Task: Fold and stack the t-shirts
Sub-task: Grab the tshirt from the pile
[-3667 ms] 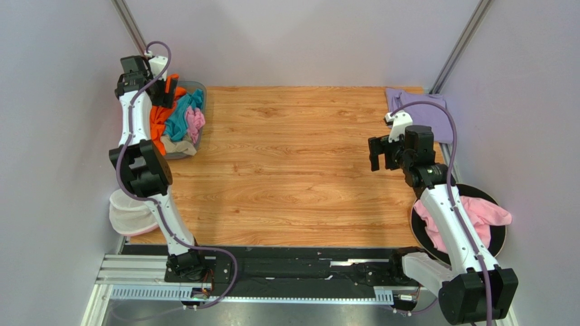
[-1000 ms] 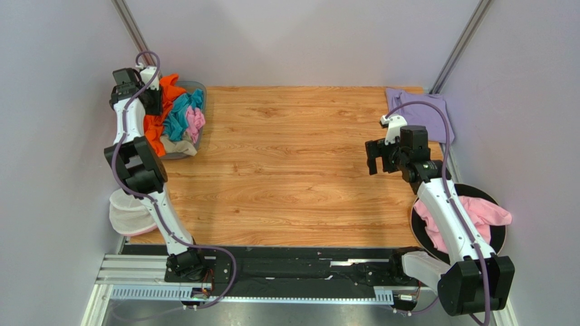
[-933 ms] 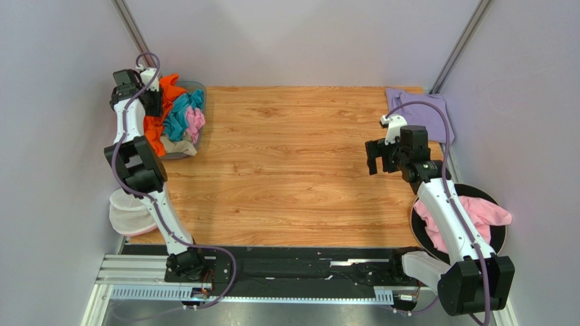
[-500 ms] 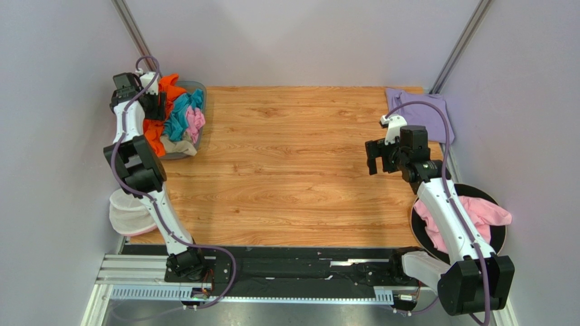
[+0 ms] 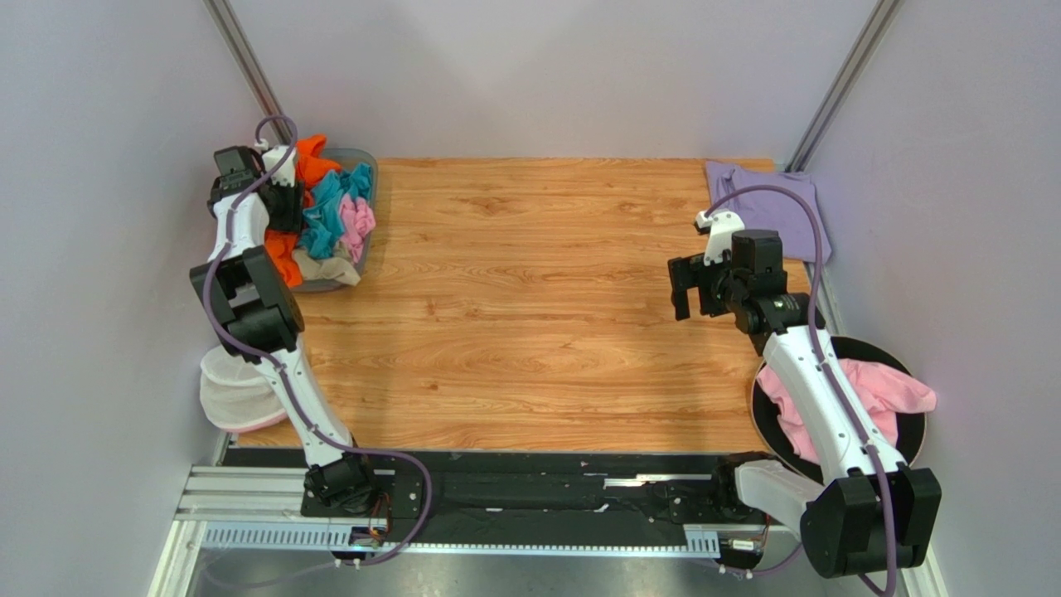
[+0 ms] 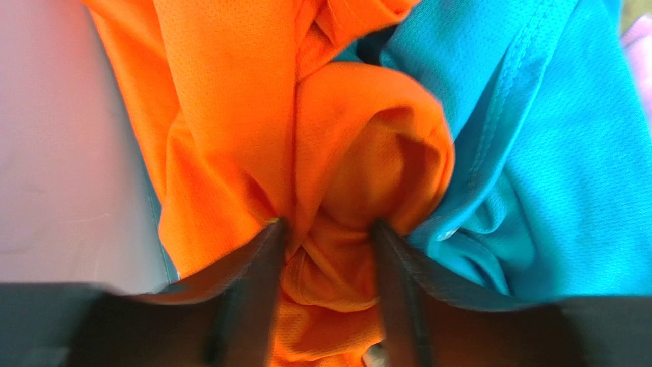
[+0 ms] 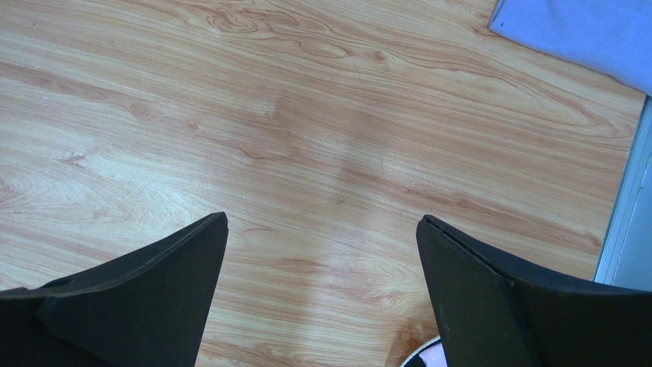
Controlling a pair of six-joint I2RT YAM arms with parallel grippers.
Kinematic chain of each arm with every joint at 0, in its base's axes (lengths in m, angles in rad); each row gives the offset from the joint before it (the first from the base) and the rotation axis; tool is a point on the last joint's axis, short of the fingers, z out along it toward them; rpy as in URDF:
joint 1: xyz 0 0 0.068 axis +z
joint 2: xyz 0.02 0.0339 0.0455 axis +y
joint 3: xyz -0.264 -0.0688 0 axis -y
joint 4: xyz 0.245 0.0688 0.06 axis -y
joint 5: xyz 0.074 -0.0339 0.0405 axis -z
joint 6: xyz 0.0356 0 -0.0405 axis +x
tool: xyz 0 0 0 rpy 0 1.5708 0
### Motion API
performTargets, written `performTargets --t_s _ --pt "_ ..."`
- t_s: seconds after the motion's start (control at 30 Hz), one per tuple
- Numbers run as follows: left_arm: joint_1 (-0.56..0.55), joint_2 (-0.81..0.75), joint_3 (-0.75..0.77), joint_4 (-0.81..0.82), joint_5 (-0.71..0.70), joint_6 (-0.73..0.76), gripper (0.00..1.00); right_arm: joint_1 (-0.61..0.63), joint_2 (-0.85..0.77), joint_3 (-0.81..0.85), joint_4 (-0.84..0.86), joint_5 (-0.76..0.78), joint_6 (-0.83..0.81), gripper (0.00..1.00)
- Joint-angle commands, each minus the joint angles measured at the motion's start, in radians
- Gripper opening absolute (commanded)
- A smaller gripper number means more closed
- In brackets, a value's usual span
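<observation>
Sitting heaped in the grey bin (image 5: 364, 157) at the far left corner of the wooden table (image 5: 536, 311): four t-shirts.
- Orange t-shirt (image 6: 229, 115): lying along the bin's left side and bulging above the rim at the far end.
- Teal t-shirt (image 6: 536, 153): pressing against the orange one's right flank.
- Pink t-shirt (image 5: 359, 222): lying just right of the teal, by the bin's right wall.
- Tan t-shirt (image 5: 326, 266): spilling over the bin's near edge.

Left gripper (image 6: 327, 229): pointing down into the bin, its two fingers placed on either side of a bunched fold of the orange t-shirt. The jaws are standing partly apart and still closing on that fold.

Right gripper (image 7: 321, 220): hovering over bare wood at the table's right side, jaws spread wide and holding nothing.

Lavender t-shirt (image 5: 741, 174): lying flat at the far right corner (only its edge is showing in the right wrist view), apart from the right gripper.

Pink cloth (image 5: 891, 386): lying crumpled on a black round tray (image 5: 915, 435) off the table's right edge, partly hidden by the right arm.

White mesh pouch (image 5: 231, 392): sitting beside the table's near left corner.
</observation>
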Motion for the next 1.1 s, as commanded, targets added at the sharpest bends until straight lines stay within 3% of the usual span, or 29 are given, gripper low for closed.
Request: performTargets --t_s 0.0,0.07,0.1,0.13,0.33,0.67,0.93,1.07 --pt "0.015 -0.009 -0.032 0.018 -0.008 0.025 0.40 0.004 0.000 0.038 0.022 0.008 -0.005 1.00" --pt "0.015 -0.006 -0.033 0.015 -0.010 0.030 0.25 0.002 0.000 0.038 0.024 0.008 -0.005 1.00" --pt "0.015 -0.004 -0.033 0.015 -0.011 0.030 0.03 0.004 0.002 0.038 0.022 0.010 -0.005 1.00" --pt "0.015 -0.006 -0.035 0.013 -0.014 0.027 0.00 0.004 0.002 0.038 0.020 0.010 -0.005 1.00" --pt "0.017 -0.085 -0.049 -0.001 0.055 -0.013 0.00 0.004 0.011 0.038 0.022 0.010 -0.005 1.00" --pt "0.009 -0.452 -0.055 -0.076 0.283 -0.113 0.00 0.002 0.014 0.041 0.019 0.005 -0.005 1.00" --pt "-0.017 -0.550 -0.082 -0.140 0.334 -0.104 0.00 0.005 0.016 0.041 0.019 0.002 -0.005 1.00" --pt "-0.042 -0.549 -0.114 -0.127 0.279 -0.078 0.00 0.005 0.014 0.039 0.019 0.001 -0.003 1.00"
